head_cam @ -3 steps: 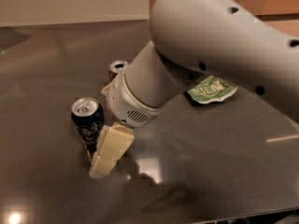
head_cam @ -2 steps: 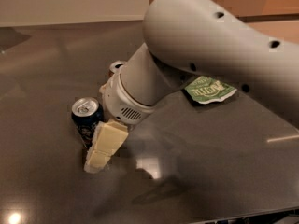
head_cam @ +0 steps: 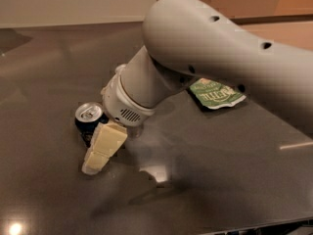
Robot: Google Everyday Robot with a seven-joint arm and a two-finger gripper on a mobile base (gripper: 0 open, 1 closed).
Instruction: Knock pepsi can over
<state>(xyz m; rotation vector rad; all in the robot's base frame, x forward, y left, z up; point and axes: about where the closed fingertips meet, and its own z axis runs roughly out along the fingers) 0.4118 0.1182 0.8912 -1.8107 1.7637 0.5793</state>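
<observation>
A green-and-white packet (head_cam: 215, 93) lies flat on the dark glossy table (head_cam: 234, 180), well right of the gripper (head_cam: 95, 163) at near left. Farther back, a small pale rim (head_cam: 120, 68) shows, perhaps another can's top.

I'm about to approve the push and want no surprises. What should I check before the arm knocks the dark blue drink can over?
1. Dark blue pepsi can with silver top standing upright: ok.
2. Cream gripper above the dark table, right beside the can: ok.
3. Gripper touching the can: cannot tell.
4. Green packet well away from the can: ok.
</observation>
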